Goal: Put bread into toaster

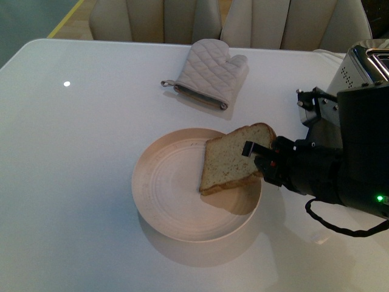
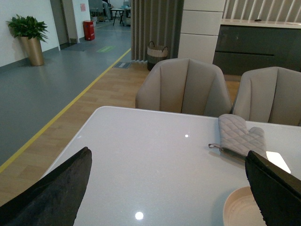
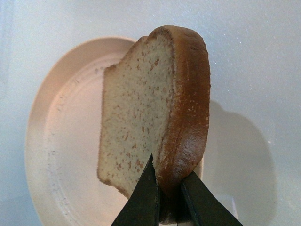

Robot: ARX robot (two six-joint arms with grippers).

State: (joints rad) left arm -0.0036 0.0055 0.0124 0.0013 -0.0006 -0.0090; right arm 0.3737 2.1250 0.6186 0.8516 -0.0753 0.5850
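Bread (image 3: pixel 141 108) between right gripper (image 3: pixel 168 190) jaws

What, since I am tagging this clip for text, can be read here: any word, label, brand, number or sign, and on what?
No text is legible.
Small pale sign on the far wall: too small, blurred.
Green marking on the grey floor: blurred.
Boxy white-grey toaster with chrome top: dark dots only, no label.
Light tan speckled bread slice, round cream plate, quilted grey oven mitt: none.
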